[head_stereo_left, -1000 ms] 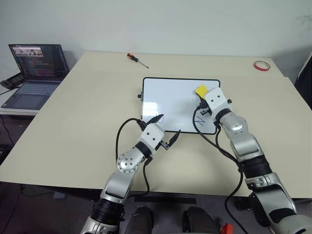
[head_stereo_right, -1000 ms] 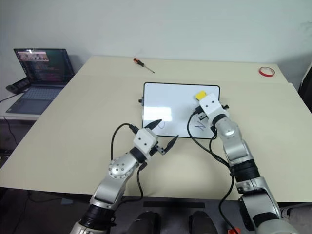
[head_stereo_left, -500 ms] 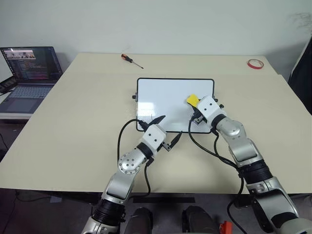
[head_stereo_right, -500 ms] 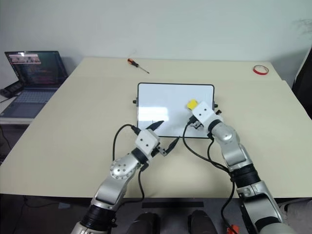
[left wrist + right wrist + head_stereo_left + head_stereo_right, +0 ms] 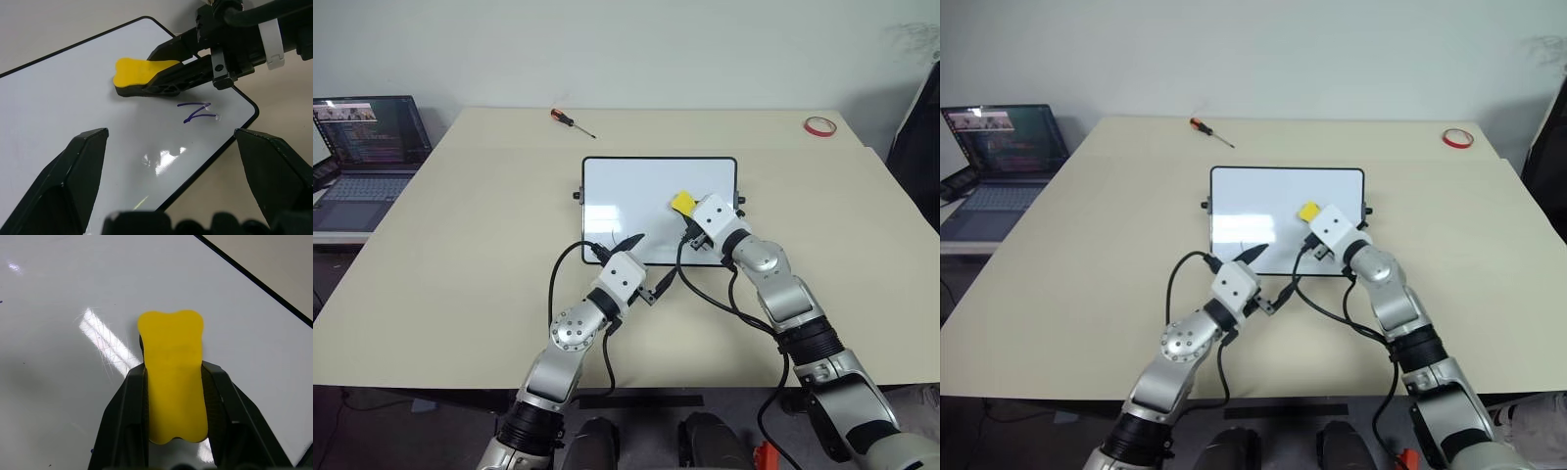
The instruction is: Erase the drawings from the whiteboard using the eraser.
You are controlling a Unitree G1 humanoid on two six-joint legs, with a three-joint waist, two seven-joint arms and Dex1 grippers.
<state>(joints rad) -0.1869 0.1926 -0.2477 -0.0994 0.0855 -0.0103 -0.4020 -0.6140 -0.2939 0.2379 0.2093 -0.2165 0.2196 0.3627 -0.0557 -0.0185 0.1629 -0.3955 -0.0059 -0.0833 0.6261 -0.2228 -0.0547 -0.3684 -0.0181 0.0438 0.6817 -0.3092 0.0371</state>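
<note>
Right gripper (image 5: 173,396): clamped on the yellow eraser (image 5: 172,372), which is pressed flat against the whiteboard (image 5: 636,191).
Left gripper (image 5: 171,161): fingers spread apart, holding nothing, over the whiteboard's near edge.
Drawings: a blue Z-like mark (image 5: 198,111) lies just beside the eraser, near a corner of the whiteboard; a curved mark is by the left gripper.
Whiteboard: propped up at a tilt on the beige table (image 5: 460,245).

Little can be read here. On the whiteboard (image 5: 98,98) stand two hand-drawn marks: a curved one by the left gripper, and a blue one shaped like a Z — or an N, depending on the side it is read from — near the board's near right corner, just beside the yellow eraser (image 5: 142,76). The laptop (image 5: 367,147) at the far left shows lines of text on its screen — too small to make out.
</note>
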